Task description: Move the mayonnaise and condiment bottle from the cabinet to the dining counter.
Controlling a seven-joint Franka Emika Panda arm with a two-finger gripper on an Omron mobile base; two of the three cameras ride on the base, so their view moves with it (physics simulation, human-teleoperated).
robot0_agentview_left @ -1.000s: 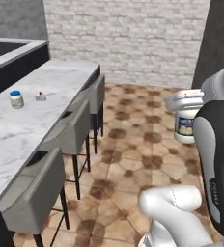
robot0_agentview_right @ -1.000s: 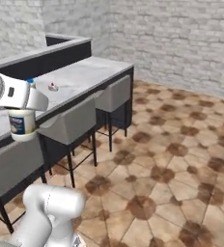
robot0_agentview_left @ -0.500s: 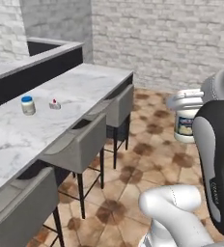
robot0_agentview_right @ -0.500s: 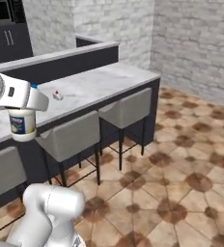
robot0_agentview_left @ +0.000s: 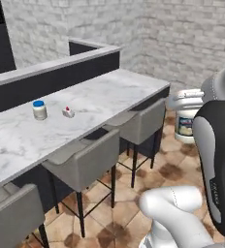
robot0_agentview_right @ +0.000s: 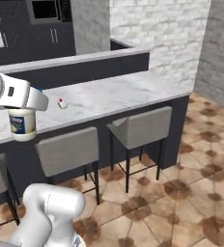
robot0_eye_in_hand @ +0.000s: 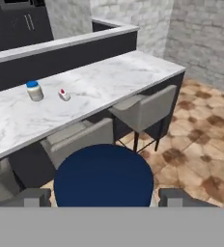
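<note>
The gripper [robot0_eye_in_hand: 104,198] is clamped on the mayonnaise [robot0_agentview_left: 185,118], a white jar with a blue label band and a dark navy lid, and carries it upright in the air beside the arm; that is why the jaws stand wide, since the jar's lid fills the gap between them. In the hand view the navy lid sits between the two dark finger tips [robot0_eye_in_hand: 31,197], so the hold looks centred and taken near the top, which lets the jar hang straight and go down on its base. The jar hangs out over the tiled floor [robot0_agentview_right: 191,193], well apart from the dining counter [robot0_agentview_left: 114,92], so this looks like the carrying stage, with the setting-down yet to come. On the table stand a wider cream jar [robot0_agentview_left: 39,110] with a bright blue lid and, just beside it, a small white and red thing [robot0_agentview_left: 68,112] too small to name. Grey stools [robot0_agentview_right: 140,126] line its near edge. The condiment bottle is not to be made out here.
</note>
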